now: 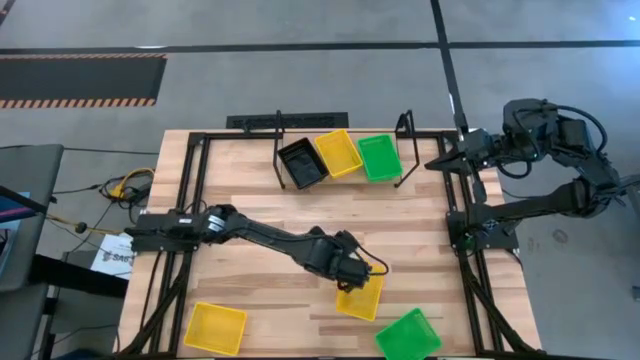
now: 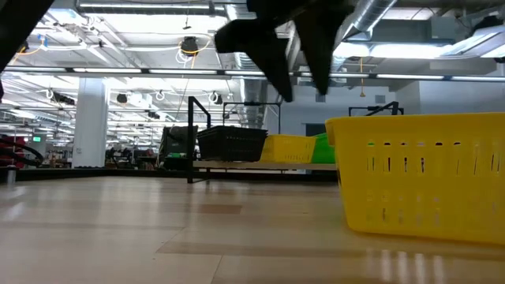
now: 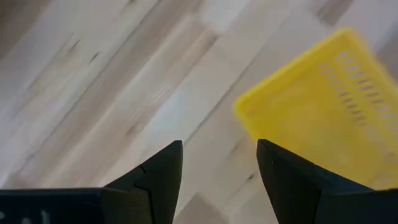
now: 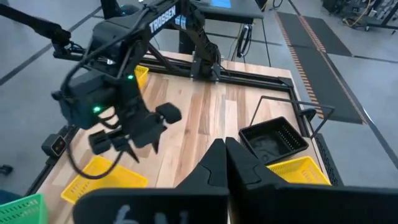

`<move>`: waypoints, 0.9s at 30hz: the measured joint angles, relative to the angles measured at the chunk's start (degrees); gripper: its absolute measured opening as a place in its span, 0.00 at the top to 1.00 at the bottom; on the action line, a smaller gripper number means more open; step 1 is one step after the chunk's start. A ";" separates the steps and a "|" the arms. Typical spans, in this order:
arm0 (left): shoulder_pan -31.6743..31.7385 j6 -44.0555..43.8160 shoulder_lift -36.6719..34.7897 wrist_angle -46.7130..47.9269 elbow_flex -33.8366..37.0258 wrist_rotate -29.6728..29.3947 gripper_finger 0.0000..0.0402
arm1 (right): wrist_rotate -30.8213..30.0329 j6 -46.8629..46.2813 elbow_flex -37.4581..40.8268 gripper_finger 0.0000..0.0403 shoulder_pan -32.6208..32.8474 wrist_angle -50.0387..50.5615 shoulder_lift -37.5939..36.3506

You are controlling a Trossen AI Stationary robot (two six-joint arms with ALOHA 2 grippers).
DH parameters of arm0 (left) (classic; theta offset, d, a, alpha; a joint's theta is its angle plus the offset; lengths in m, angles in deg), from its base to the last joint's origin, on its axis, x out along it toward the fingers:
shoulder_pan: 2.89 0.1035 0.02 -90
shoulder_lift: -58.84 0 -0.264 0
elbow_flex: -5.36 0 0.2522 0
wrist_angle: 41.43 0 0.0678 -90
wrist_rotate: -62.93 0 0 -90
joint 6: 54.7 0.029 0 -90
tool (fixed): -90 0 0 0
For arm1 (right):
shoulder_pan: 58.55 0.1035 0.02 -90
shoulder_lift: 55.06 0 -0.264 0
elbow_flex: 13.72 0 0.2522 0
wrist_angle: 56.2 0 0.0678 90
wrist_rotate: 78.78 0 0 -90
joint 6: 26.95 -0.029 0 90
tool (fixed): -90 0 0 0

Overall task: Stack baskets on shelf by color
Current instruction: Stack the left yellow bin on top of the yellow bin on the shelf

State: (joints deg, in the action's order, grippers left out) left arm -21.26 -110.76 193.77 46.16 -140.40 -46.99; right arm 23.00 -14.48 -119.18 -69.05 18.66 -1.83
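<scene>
My left gripper (image 1: 352, 275) (image 3: 219, 155) hangs open well above the table, beside a yellow basket (image 1: 360, 299) (image 3: 326, 112) that sits flat on the wood near the near edge. In the low view the open left gripper (image 2: 304, 88) is above that yellow basket (image 2: 426, 173) without touching it. The shelf (image 1: 340, 125) stands at the far edge and carries a black basket (image 1: 302, 162), a yellow basket (image 1: 338, 152) and a green basket (image 1: 380, 157) side by side. My right gripper (image 1: 440, 163) (image 4: 225, 155) is shut and waits to the right of the shelf.
Another yellow basket (image 1: 215, 328) lies at the near left corner, and a green basket (image 1: 408, 335) sits at the near edge, right of the left gripper. Bare wood lies between the shelf and the near baskets. Black base frames run along both table sides.
</scene>
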 joint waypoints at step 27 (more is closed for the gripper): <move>-19.76 -32.18 -20.85 16.15 12.79 -0.46 0.52 | 0.06 3.67 -0.02 0.99 -0.09 -3.61 1.94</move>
State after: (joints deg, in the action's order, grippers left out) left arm -41.02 -142.94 172.91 62.31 -127.61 -47.45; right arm 23.06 -10.82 -119.20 -69.14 15.05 0.12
